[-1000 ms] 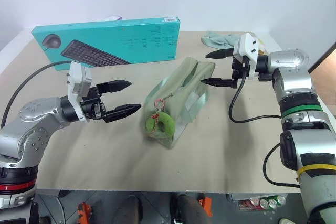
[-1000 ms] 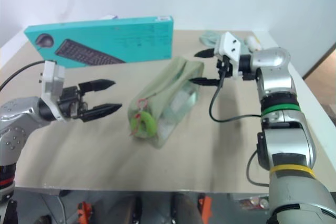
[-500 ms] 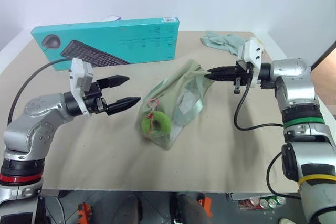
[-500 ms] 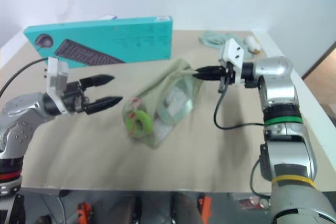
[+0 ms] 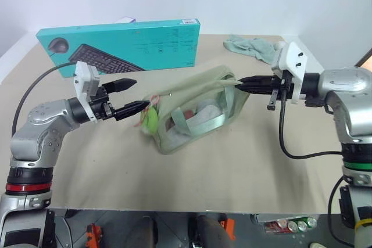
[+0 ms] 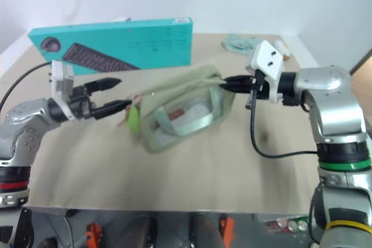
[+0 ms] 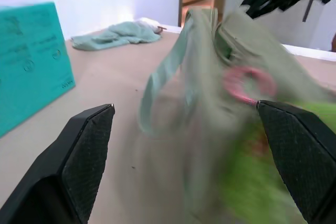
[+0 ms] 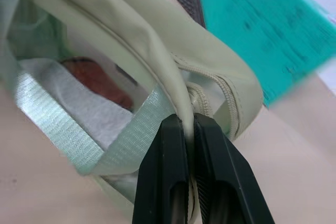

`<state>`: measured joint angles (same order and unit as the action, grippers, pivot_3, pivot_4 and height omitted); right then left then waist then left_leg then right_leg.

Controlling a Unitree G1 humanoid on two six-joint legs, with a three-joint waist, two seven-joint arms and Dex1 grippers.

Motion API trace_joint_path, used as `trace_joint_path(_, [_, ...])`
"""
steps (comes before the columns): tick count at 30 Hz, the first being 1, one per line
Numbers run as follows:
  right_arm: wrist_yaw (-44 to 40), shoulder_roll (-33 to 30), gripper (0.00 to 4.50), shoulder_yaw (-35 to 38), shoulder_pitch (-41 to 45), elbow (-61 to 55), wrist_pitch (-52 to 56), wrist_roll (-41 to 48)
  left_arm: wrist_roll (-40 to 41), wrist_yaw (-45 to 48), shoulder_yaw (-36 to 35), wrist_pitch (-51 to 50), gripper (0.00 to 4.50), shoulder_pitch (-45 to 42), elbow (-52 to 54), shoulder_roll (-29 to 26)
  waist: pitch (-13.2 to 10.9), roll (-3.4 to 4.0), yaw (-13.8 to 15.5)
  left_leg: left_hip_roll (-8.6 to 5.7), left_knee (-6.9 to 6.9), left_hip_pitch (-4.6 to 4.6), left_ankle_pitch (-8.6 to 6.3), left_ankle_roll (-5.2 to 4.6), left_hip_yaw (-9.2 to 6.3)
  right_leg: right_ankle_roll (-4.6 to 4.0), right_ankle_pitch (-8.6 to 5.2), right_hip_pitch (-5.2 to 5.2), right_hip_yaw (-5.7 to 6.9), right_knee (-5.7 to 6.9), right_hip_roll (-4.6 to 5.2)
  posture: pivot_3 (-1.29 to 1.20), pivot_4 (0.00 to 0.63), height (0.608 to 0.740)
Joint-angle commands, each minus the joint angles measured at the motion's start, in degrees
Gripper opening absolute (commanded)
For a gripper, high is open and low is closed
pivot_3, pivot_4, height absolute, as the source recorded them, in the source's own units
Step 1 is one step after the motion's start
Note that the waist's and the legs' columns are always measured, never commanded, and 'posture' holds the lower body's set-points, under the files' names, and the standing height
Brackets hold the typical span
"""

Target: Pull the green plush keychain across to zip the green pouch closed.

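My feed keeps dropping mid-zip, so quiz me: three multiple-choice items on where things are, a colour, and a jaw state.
1. Where is the green plush keychain?
A. at the end of the green pouch nearest the left gripper
B. on the keyboard box
C. beside the crumpled cloth

2. What colour is the keyboard box?
A. red
B. teal
C. black

3. How do the right gripper's jaws stand?
A. wide open
B. shut on the keychain
C. shut on the pouch's fabric edge

Answers:
1 A, it hangs at that end, by the open left jaws.
2 B, its face is teal.
3 C, the right wrist view shows fabric pinched.
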<state>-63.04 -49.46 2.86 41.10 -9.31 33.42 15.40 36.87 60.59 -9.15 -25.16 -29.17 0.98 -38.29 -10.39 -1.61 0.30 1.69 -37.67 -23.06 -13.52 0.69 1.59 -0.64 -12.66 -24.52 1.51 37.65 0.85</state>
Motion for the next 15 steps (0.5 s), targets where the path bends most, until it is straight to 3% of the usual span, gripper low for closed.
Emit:
trace_joint_path(1, [7.4,-1.0,0.06,5.9,-4.1,-14.5,11.7,3.6,-0.6,1.8,-3.3,2.3,4.5,0.0,-2.1,-2.7,0.0,0.0,0.0,0.03,0.0,0.0,0.0,0.0,-0.01,0.0,0.0,0.0,0.01,0.0,0.02,0.0,0.15,0.74])
trace_joint_path(15, [24.3,4.1,0.06,8.1,-10.9,-31.2,28.7,9.7,-1.9,1.6,-1.5,3.3,4.5,0.7,-0.1,-0.1,0.0,-0.03,0.0,-0.01,-0.19,-0.02,0.07,-0.02,0.0,0.09,0.09,0.01,-0.01,0.08,-0.01,0.0,0.15,0.74])
